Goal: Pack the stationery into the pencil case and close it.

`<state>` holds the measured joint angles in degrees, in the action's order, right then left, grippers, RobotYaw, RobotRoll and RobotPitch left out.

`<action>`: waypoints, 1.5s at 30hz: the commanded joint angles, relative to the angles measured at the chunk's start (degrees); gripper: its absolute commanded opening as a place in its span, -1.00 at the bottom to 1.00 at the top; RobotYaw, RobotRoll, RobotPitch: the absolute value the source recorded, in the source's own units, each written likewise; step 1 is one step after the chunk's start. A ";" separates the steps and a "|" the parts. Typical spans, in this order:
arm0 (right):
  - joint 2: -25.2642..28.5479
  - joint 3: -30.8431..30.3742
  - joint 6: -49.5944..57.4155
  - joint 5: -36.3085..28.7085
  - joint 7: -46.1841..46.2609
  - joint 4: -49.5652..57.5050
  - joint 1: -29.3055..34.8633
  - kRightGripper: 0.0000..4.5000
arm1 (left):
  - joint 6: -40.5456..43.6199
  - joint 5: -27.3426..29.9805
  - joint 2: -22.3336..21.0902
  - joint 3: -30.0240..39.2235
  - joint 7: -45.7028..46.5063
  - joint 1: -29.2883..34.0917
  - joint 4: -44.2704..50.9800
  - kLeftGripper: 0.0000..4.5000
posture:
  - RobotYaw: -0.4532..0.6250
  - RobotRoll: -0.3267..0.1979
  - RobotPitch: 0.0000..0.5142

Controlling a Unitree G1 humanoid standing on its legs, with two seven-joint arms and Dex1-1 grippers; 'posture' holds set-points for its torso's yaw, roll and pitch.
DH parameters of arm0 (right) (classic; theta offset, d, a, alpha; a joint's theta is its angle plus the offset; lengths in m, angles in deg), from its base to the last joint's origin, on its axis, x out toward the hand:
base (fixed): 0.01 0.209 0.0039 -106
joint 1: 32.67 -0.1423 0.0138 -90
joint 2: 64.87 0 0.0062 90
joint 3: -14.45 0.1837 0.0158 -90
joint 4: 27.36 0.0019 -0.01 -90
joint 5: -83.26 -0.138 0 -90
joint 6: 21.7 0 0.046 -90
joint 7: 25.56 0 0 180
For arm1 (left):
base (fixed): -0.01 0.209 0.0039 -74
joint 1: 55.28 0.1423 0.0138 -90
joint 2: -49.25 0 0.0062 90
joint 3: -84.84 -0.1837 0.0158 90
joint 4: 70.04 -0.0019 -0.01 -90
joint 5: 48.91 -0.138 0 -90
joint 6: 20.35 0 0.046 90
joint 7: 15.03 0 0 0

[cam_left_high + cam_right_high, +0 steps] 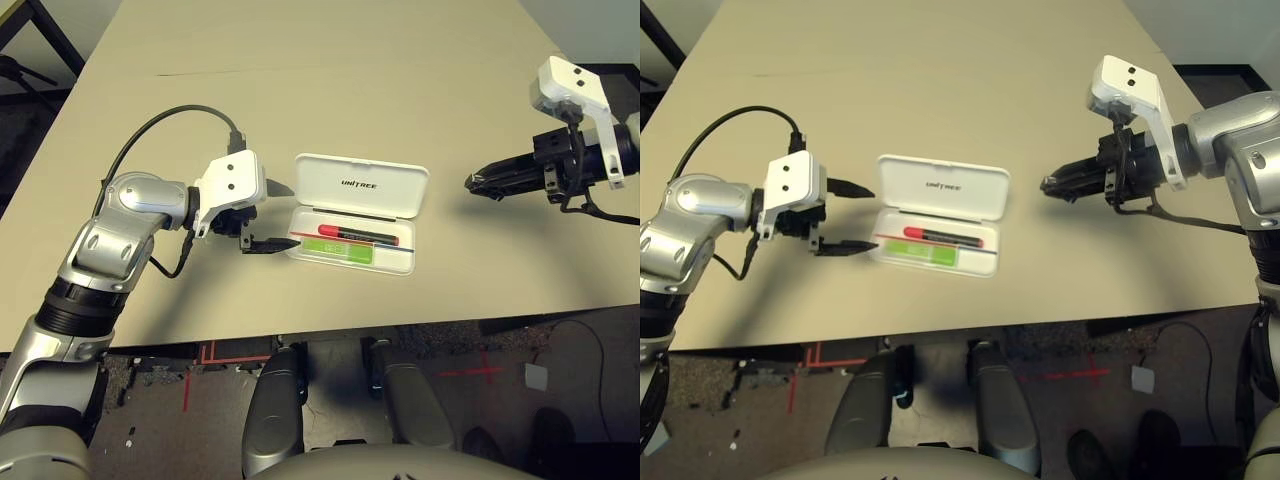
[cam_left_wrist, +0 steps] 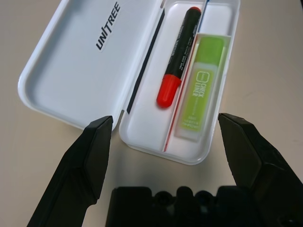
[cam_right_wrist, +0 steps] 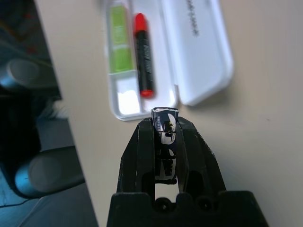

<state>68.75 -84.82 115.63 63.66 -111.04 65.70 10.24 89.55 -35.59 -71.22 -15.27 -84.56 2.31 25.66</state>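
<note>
The white pencil case (image 1: 330,175) lies open mid-table, its lid with UNITREE lettering laid flat at the far side. Its tray holds a black marker (image 1: 355,232) with a red cap, a light-green bar (image 1: 340,253) and thin red and blue sticks (image 2: 176,120). My left gripper (image 1: 290,215) is open above the case's left end, holding nothing. My right gripper (image 1: 470,184) hovers to the right of the case, pointing at it, and is shut on a tiny silver-and-black piece (image 3: 164,137).
A black cable (image 1: 160,125) loops over my left forearm. The table's front edge (image 1: 300,335) runs close below the case, with floor and red tape marks beyond. Bare tabletop stretches behind the case and between it and my right gripper.
</note>
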 commanded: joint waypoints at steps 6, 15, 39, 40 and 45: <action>-7.85 -5.54 -1.16 0.08 4.79 4.15 4.92 -0.85 | -0.93 -1.28 0.80 -1.13 -0.42 -0.63 -1.08 1.00 | -0.20 0.25 -0.43; -12.57 -10.68 -4.31 2.84 7.60 3.48 5.28 -0.85 | -0.71 -1.60 1.42 -1.20 -0.13 -0.54 -1.12 1.00 | -0.16 0.25 -0.42; -18.97 -14.90 -10.59 8.09 6.48 -3.84 4.63 0.07 | 0.63 -1.81 2.85 -0.99 1.31 -1.75 -1.43 1.00 | -0.14 0.25 -0.39; -19.00 -14.86 -10.46 8.04 6.40 -3.88 4.53 0.28 | 0.66 -1.81 2.85 -0.98 1.30 -1.97 -1.63 1.00 | -0.14 0.25 -0.39; -18.24 -13.42 -10.99 6.98 4.61 -4.33 3.84 0.97 | 0.10 -1.99 2.82 -0.86 1.18 -3.42 -3.60 1.00 | -0.15 0.25 -0.37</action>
<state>49.91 -99.40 105.19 71.70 -105.04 61.91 14.86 89.90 -36.82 -68.38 -16.06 -83.38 -0.33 23.26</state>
